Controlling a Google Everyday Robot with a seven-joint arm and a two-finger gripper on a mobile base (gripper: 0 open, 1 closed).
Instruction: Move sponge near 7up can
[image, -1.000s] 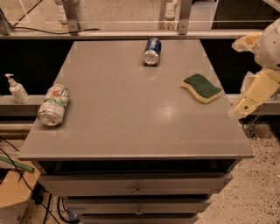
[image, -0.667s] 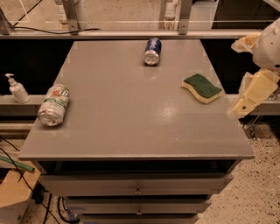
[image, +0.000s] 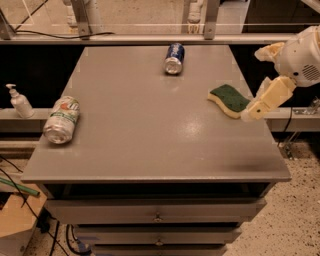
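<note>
The sponge (image: 229, 99), green scrub side up over yellow foam, lies flat on the right part of the table (image: 150, 145), close to the right edge and about halfway back. The gripper (image: 252, 84) hangs just off that edge, its two cream fingers (image: 265, 100) spread apart and holding nothing; contact between the lower fingertip and the sponge's right end cannot be judged. The 7up can (image: 61, 120) lies on its side near the left edge, well apart from the sponge, bare metal end toward the front, with green and red marks on its pale label but no legible lettering. A blue can (image: 174, 58) lies on its side at the back centre, its writing unreadable. A pump bottle (image: 20, 102) stands on the ledge left of the table.
</note>
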